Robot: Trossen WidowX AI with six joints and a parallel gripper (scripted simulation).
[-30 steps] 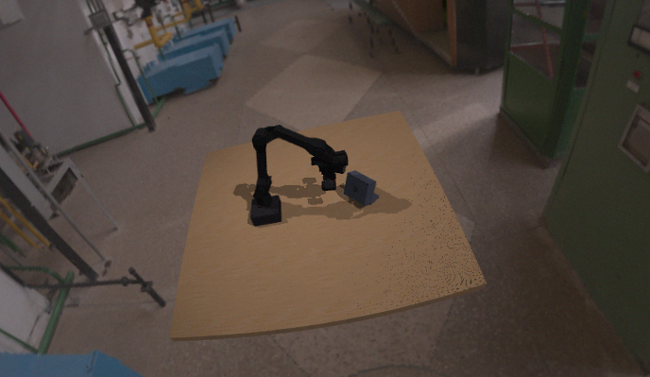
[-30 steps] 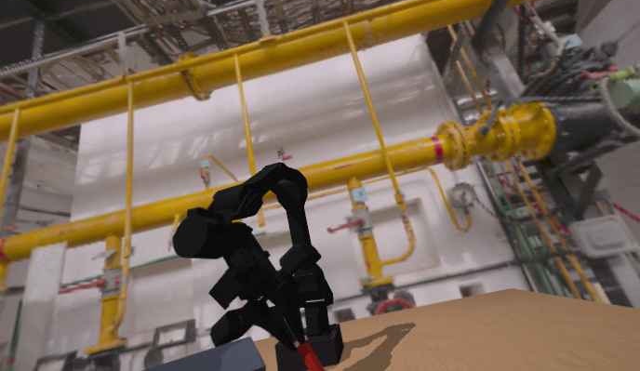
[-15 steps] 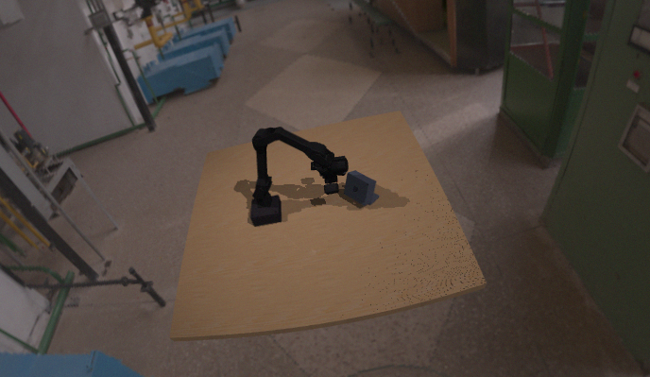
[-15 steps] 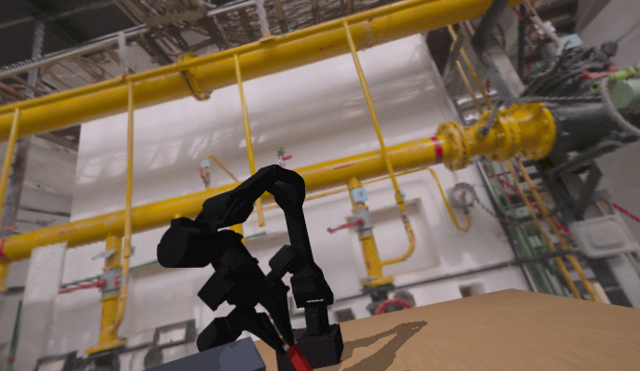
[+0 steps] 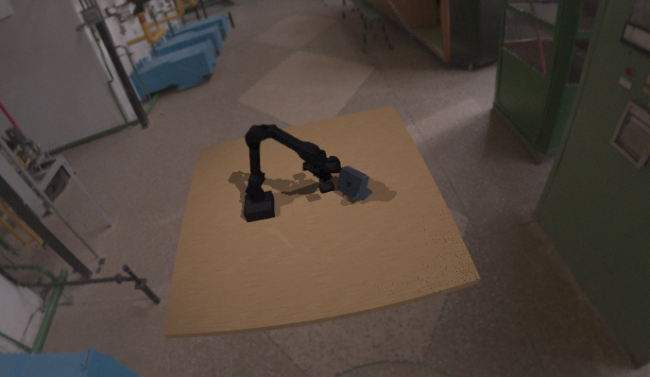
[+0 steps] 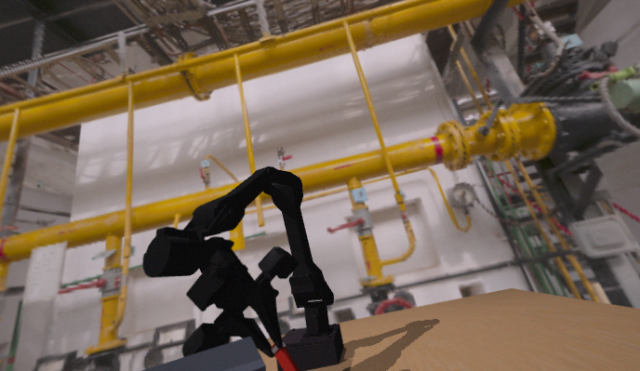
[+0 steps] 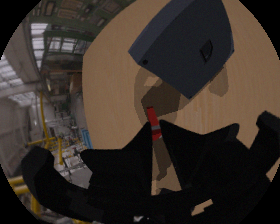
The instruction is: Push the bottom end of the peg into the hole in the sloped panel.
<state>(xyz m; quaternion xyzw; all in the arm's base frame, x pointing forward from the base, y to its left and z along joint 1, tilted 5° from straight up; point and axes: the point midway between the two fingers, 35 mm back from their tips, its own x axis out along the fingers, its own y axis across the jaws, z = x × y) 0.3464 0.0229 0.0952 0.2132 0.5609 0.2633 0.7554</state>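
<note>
In the top view, a light wooden table [image 5: 287,267] [image 6: 519,329] [image 7: 111,100] stands on a speckled stone floor [image 5: 306,339], with angular blue blocks [image 5: 177,68] beyond its far left side and a tall green metal cabinet [image 5: 590,177] at the right. The black six-joint arm [image 5: 254,160] [image 6: 297,234] reaches from its dark base across to a slate-blue sloped panel [image 5: 358,178] [image 6: 217,358] [image 7: 181,45], whose face has one small dark hole [image 5: 348,183] [image 7: 206,51]; the black two-finger gripper [image 5: 326,179] [image 6: 274,347] [image 7: 155,123] is just beside the panel, and the peg cannot be made out here. The exterior view shows a pale wall [image 6: 306,112] crossed by thick yellow pipes [image 6: 306,51], with the table at the lower right. Low down, a tilted red peg [image 6: 286,359] [image 7: 153,118] with a grey end projects from between the fingertips, and the panel's edge shows nearby. In the wrist view, the fingers are nearly together, clamped on the red peg, which has a grey band here. It lies outside the hole, its far red end apart from the panel, over the shadowed wood.
</note>
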